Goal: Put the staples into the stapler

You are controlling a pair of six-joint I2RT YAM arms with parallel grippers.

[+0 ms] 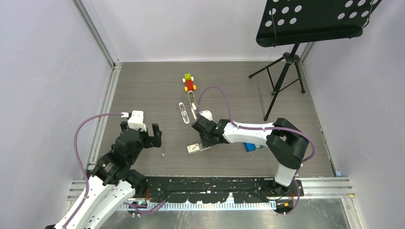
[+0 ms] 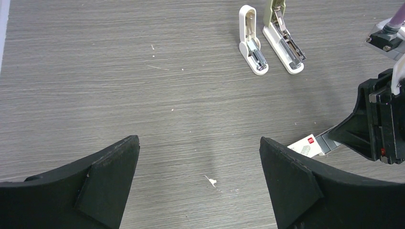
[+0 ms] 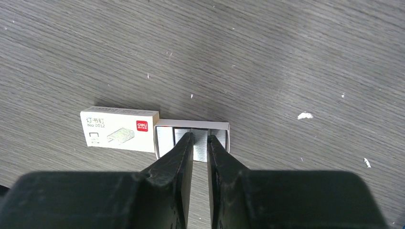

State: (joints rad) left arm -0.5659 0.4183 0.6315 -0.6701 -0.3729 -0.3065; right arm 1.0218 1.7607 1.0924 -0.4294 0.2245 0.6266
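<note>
At the near left, above the desk [image 2: 95, 71], left hand [image 2: 198, 145] hanging with fingers spread wide, holding nothing. Just right of it, white carton [image 3: 119, 129] lying flat, tray slid out, silvery staples [image 3: 166, 139] exposed inside. Right hand [image 3: 200, 137] tipped down into that tray, fingers narrow, a strip of staples between the tips; cannot tell whether gripped. Blue box [image 1: 249, 147] peeking from under the right arm. Farther back, stapler [image 2: 282, 38] lying opened, metal channel showing, with a shorter white piece [image 2: 250, 43] just beside it, not touching. Beyond, a colourful toy [image 1: 189, 83]; far right, a music stand [image 1: 286, 71].
</note>
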